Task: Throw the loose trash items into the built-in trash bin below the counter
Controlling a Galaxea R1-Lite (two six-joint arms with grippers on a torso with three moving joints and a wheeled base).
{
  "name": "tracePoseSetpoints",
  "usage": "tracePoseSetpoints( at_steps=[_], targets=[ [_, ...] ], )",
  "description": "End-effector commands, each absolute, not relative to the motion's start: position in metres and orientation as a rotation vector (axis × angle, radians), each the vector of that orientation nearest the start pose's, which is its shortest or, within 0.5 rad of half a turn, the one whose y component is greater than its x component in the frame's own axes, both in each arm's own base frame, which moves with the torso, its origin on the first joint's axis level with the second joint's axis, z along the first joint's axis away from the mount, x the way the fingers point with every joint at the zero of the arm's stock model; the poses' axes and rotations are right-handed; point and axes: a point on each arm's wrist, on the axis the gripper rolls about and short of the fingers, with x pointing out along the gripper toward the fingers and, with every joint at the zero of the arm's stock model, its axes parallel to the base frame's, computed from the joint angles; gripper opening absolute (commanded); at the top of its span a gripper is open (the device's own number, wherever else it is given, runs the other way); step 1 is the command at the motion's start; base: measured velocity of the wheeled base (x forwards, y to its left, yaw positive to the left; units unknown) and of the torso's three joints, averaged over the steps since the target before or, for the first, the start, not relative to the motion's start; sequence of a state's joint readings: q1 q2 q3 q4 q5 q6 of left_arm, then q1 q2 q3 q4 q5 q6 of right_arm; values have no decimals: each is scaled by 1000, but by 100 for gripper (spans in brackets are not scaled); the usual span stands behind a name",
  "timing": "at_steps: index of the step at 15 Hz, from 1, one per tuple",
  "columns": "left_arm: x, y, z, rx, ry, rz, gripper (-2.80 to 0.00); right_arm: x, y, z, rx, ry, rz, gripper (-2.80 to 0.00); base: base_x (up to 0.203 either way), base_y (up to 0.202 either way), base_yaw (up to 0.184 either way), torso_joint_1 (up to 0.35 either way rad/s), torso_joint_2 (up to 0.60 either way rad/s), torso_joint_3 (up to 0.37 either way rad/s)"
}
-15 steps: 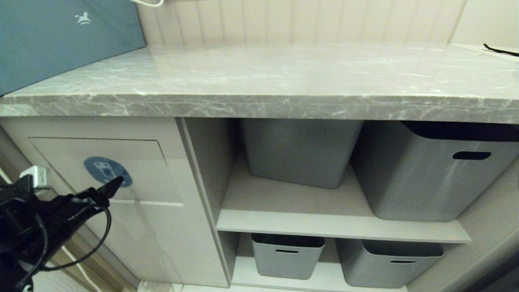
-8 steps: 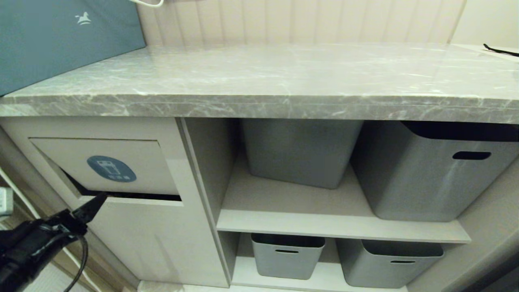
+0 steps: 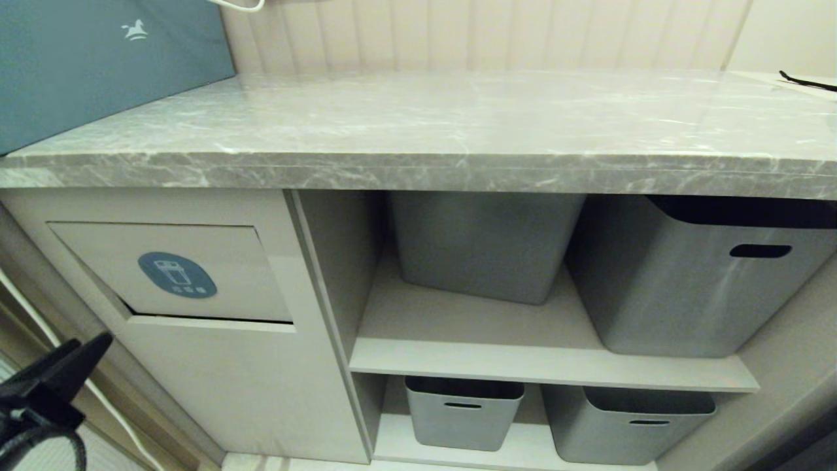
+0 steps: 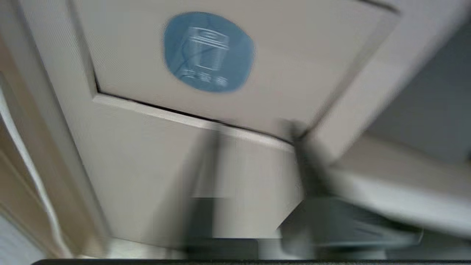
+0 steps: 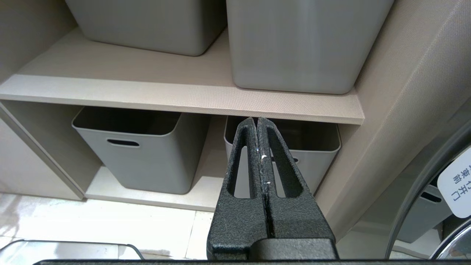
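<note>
The left wrist view is smeared, so the left gripper (image 3: pixel 78 363) cannot be read there; in the head view only its dark tips show at the lower left corner, cut off by the frame edge, and I cannot tell how far apart its fingers stand or whether anything is between them. The rest of that arm is out of view. It sits low, below and left of the trash bin (image 3: pixel 196 294), clear of the cabinet front. The right gripper (image 5: pixel 257 127) appears only in its own wrist view, pointing toward the shelf (image 5: pixel 184 94) with the grey boxes (image 5: pixel 136 147), its two fingers pressed flat together and empty.

No loose trash shows on the counter (image 3: pixel 418 131) or anywhere else in view. A teal panel (image 3: pixel 98 59) leans at the counter's far left and a thin black strap (image 3: pixel 807 80) lies at its far right.

A second ago the left gripper's tip was at the blue sticker (image 3: pixel 176 275) on the flap; half a second ago the flap was pushed in with a dark gap under it. Now the flap is nearly flush again and the gripper has moved higher and further left.
</note>
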State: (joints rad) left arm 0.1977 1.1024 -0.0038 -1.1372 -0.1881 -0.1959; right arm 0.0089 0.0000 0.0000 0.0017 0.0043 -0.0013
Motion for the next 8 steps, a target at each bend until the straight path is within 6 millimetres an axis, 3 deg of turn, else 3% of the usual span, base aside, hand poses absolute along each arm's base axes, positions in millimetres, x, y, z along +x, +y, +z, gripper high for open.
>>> tracePoseSetpoints(
  at_steps=[1, 6, 8],
  targets=[
    [86, 9, 157, -92, -100, -66, -280, -23, 0, 75, -2, 0, 14, -280, 0, 0, 0, 0, 0, 0],
    [19, -3, 127, 40, -62, -138, -280, -23, 0, 75, -5, 0, 14, -280, 0, 0, 0, 0, 0, 0],
    [3, -5, 112, 83, -48, -124, -280, -23, 0, 75, -4, 0, 14, -280, 0, 0, 0, 0, 0, 0]
  ],
)
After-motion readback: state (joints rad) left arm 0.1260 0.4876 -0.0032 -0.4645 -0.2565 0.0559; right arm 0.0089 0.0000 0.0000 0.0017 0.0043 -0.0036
